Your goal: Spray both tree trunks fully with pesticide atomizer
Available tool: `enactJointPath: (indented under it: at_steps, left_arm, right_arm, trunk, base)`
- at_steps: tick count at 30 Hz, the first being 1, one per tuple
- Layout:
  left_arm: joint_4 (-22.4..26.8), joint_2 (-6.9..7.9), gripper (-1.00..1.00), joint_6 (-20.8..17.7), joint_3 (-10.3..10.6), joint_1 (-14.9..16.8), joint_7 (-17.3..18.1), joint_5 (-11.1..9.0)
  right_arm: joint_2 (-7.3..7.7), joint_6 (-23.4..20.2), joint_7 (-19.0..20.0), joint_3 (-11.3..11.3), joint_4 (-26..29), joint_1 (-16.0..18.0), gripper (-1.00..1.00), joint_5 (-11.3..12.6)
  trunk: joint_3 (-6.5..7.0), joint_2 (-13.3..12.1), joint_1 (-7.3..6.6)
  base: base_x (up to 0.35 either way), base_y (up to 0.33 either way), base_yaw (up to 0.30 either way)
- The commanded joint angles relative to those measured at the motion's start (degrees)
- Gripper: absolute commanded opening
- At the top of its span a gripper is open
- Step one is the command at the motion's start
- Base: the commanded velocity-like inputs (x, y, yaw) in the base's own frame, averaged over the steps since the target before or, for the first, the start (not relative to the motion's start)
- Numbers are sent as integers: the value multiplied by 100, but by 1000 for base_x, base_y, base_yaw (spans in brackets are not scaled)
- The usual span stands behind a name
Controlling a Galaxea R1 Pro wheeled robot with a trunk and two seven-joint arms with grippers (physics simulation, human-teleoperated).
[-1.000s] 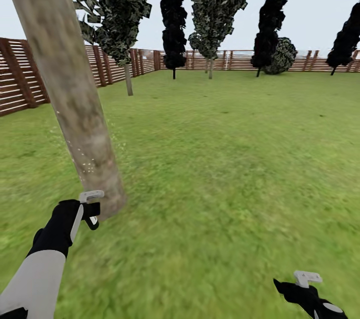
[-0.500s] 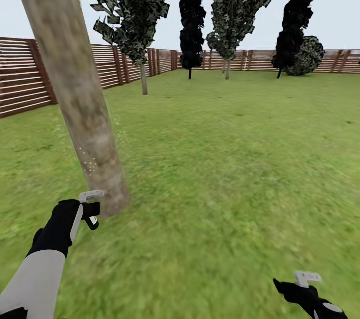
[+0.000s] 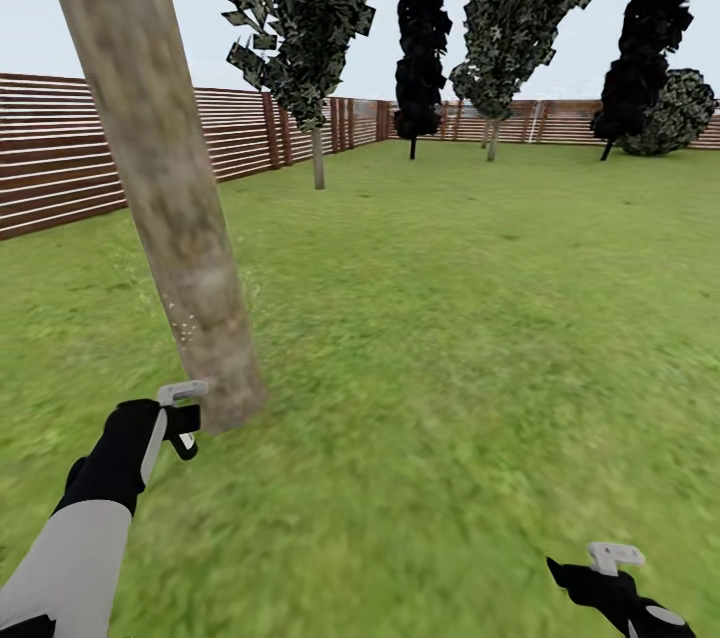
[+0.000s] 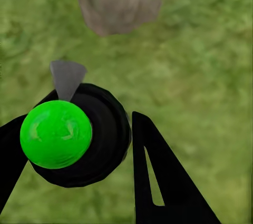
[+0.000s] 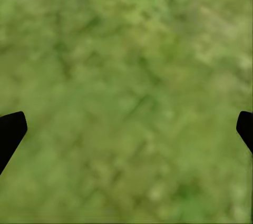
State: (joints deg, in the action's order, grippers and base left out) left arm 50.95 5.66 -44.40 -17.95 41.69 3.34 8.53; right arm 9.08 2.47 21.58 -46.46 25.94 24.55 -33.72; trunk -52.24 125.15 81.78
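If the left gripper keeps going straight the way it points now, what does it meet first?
Most likely the base of the tree trunk. The left gripper, holding the spray bottle, aims across grass at it. Depth is unclear; it might touch the grass first.

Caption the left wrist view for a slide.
Left gripper fingers clamp the green-topped pesticide atomizer above grass, the tree trunk base ahead.

left gripper (image 3: 183,415) raised forward, fingers clamped on the pesticide atomizer (image 4: 74,135); right gripper (image 3: 612,558) low, fingers spread wide.
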Motion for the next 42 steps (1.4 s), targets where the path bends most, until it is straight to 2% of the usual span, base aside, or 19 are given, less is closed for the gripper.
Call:
enactJointPath:
  at_steps: [1,4,5,8,10,14,15,19,21,22,24,25,29,33,35,38,41,42]
  left_arm:
    - [4,-7,-100,-25,-8,6,35,52]
    - [-7,-20,-100,-25,-12,6,51,42]
    - [-101,-69,-100,5,-19,6,57,32]
    - [-351,-106,-100,524,-29,6,53,34]
    - [-352,-103,-100,627,-15,6,76,34]
    - [-351,-8,-100,544,-6,90,589,59]
    - [-337,24,-100,472,-3,166,668,70]
    - [-346,66,-100,-133,63,847,764,94]
    - [-365,74,-100,-401,279,1244,771,98]
    - [-357,75,-100,-683,419,1497,769,102]
    - [-370,101,-100,-942,505,1931,772,101]
    - [-387,169,-100,-1072,520,2070,773,98]
    - [-351,304,-100,-1160,544,2070,779,89]
    - [-373,335,-100,-1161,570,2050,812,88]
    - [-347,341,-100,-1214,661,2105,816,93]
    - [-307,372,-100,-1276,806,2503,817,108]
    - [-354,614,-100,-1353,1160,2888,817,99]
    - [-376,654,-100,-1358,1222,2907,817,97]
  right_arm:
    - [-2,26,39,-48,-1,6,100,-57]
    - [2,26,39,-55,5,6,100,-58]
    - [8,26,39,-56,7,6,100,-58]
    - [23,26,39,-56,8,6,100,-61]
    - [24,26,39,-56,8,6,100,-63]
    - [30,26,39,-56,14,6,100,-58]
    - [32,26,39,-56,15,6,100,-57]
    - [33,26,39,-56,3,6,100,-64]
    - [33,26,39,-56,0,6,100,-65]
    - [33,24,39,-56,0,6,100,-65]
    - [33,19,39,-52,-1,6,100,-65]
    - [33,22,39,-54,-1,6,100,-65]
    - [33,23,39,-56,-1,6,100,-65]
    - [33,25,39,-56,-1,6,100,-65]
    - [33,26,39,-56,-1,6,100,-65]
    - [34,26,39,-56,-1,6,100,-65]
    - [37,25,39,-56,-1,6,100,-65]
    - [36,25,39,-56,-1,6,100,-65]
  trunk:
    - [-5,2,0]
    - [-5,2,0]
    - [-5,2,0]
    - [-5,2,0]
    - [-5,2,0]
    - [-5,2,0]
    - [-5,2,0]
    - [-5,2,0]
    - [-5,2,0]
    - [-5,2,0]
    - [-5,2,0]
    - [-5,2,0]
    - [-5,2,0]
    - [-5,2,0]
    - [-5,2,0]
    - [-5,2,0]
    - [-5,2,0]
    - [-5,2,0]
  base:
    - [133,-271,210]
    - [137,-256,210]
    - [84,-103,210]
    - [23,-28,210]
    - [3,-3,210]
    - [0,0,191]
    - [0,0,117]
    - [0,0,29]
    - [0,0,2]
    - [0,0,0]
    - [0,0,0]
    - [0,0,0]
    - [0,0,0]
    - [0,0,0]
    - [-59,0,0]
    - [-102,0,0]
    - [-11,0,0]
    - [-1,0,0]
